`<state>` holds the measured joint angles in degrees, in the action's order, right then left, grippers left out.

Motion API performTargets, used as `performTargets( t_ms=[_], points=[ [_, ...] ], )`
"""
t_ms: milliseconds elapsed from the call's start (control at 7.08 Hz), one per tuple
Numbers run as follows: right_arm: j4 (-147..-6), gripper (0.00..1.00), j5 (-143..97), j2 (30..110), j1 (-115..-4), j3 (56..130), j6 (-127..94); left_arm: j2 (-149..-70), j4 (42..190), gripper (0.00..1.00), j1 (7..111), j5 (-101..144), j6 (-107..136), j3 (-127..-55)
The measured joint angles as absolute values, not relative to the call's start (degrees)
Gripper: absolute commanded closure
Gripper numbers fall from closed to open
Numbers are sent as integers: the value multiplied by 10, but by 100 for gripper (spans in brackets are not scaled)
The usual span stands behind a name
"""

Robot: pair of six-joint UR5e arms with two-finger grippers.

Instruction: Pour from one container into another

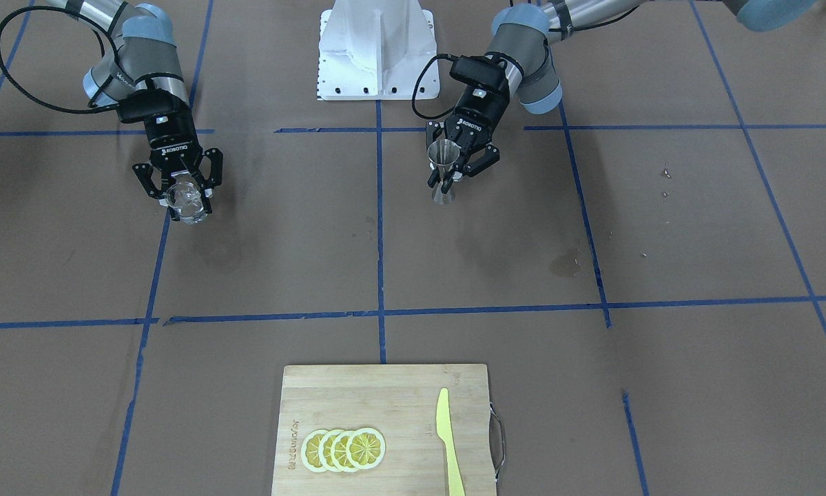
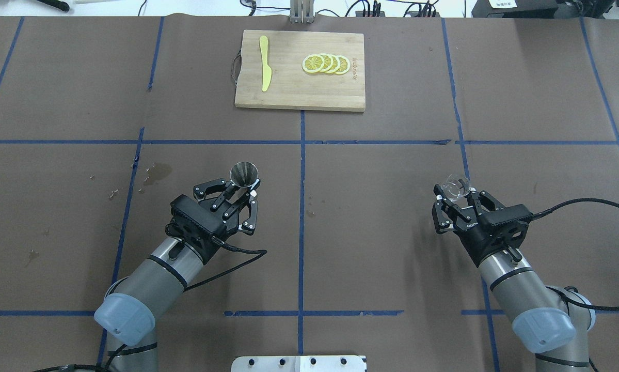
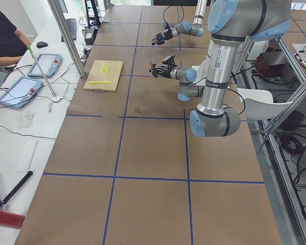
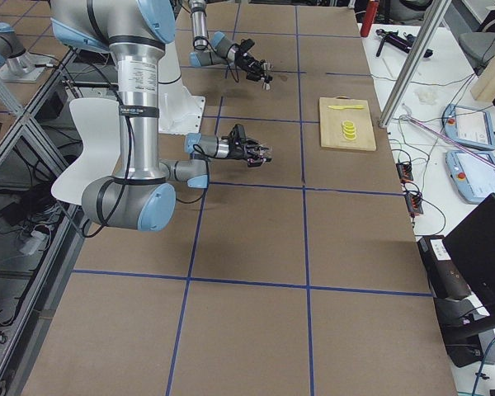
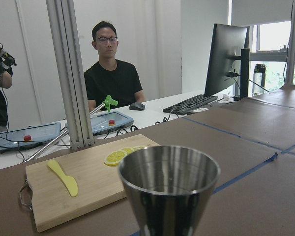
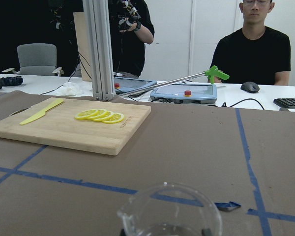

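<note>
Steel jigger filled the bottom of the left wrist view, upright, mouth up, with the left gripper clamped on its narrow waist. Glass cup sat at the bottom edge of the right wrist view, upright with its lip showing, pinched between the fingers of the right gripper. Both gripper bodies read ROBOTIQ in the front-facing view. Cutting board carried an engraved mark beside the slices, too small to read. Board lay at the table's far edge from the robot, on the centre tape line, with four overlapping lemon slices and a yellow knife on it. Jigger was just on the robot's left of that centre line, cup well apart on the right side. Dried stain lay out to the robot's left of the jigger. Past the board: a seated person in a black shirt, a monitor, a keyboard and a green-handled tool. Couldn't tell whether either container held liquid; both were held up off the table.
</note>
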<state>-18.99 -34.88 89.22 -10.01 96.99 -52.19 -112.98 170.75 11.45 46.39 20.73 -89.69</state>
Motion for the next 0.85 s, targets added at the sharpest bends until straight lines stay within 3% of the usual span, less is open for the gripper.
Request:
performTargets(
  t_ms=[423, 565, 847],
  points=[
    [-311, 87, -341, 834, -76, 1048, -507, -1171, 1708, 100, 115, 492, 205, -859],
    [-360, 83, -340, 816, -65, 1082, -507, -1182, 1709, 100, 115, 497, 209, -848],
    [-438, 84, -338, 767, -58, 1112, -506, -1193, 1710, 100, 114, 501, 213, -839]
  ],
)
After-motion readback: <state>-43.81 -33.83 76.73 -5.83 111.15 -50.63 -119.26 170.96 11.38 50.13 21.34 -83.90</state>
